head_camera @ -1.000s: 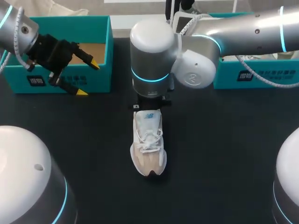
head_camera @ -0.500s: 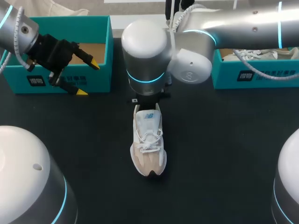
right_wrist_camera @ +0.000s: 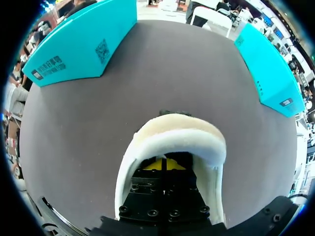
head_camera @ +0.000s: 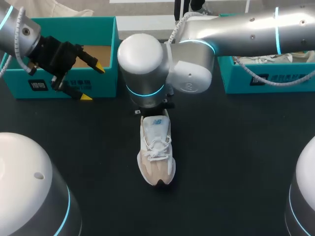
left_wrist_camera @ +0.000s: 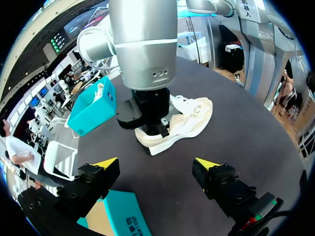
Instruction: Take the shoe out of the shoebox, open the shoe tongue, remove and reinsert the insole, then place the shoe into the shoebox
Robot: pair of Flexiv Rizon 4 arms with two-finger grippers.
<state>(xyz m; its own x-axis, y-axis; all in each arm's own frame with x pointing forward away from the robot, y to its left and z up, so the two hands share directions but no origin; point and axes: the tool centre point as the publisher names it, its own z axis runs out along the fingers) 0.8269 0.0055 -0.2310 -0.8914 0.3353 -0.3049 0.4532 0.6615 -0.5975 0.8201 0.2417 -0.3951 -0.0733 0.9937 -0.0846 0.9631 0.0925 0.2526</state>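
Left claw (head_camera: pixel 93 82) hangs spread by the shoebox (head_camera: pixel 106 84). Right claw (right_wrist_camera: pixel 165 165) sits inside the shoe (head_camera: pixel 156 150) heel; it is shut.

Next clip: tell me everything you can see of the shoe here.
The shoe is a white sneaker with beige toe and side panels and white laces. It rests sole down on the black table, toe toward the robot, heel under the right arm. The right gripper is down inside its padded, cream-edged heel opening. Nothing else touches it.
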